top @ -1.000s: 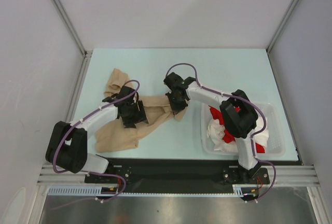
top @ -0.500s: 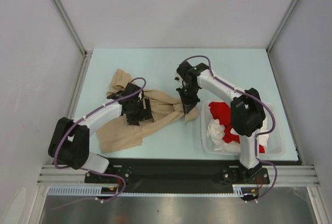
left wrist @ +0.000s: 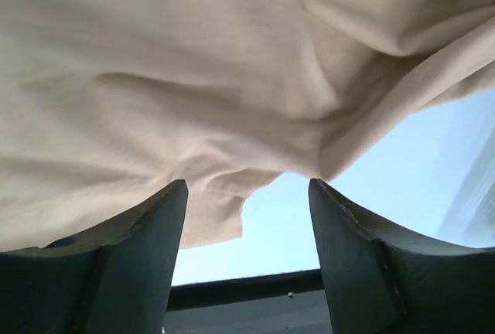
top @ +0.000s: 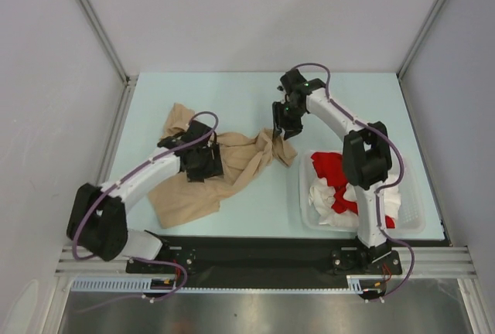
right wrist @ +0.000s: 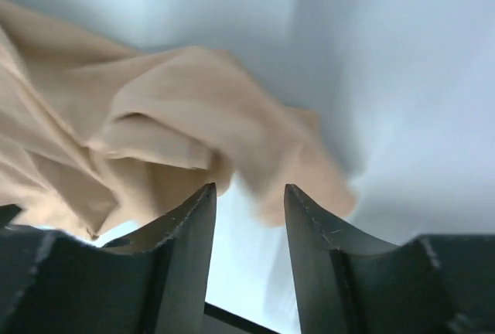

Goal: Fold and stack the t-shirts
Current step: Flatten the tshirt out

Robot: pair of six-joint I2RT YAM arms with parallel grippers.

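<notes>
The pale blue surface [top: 232,94] carried everything. Over its left and middle part the beige t-shirt [top: 182,199] lay crumpled and unfolded. One end reached toward the far left, a broad part lay toward the near edge, and a bunched tip ended just beside the far left corner of the basket. The white lattice basket [top: 414,214] sat at the near right of the surface. In it a red t-shirt [top: 334,168] and a white t-shirt [top: 321,195] were heaped together, unfolded, with the red one partly under the right arm. The left gripper [top: 203,162] hung over the middle of the beige t-shirt. In the left wrist view its jaws stood wide apart, with the cloth lying beyond their tips, not clamped. The right gripper [top: 285,129] hung over the bunched right tip of the beige t-shirt. In the right wrist view its jaws stood a narrow gap apart with nothing between them, and the cloth lay beyond their tips.
</notes>
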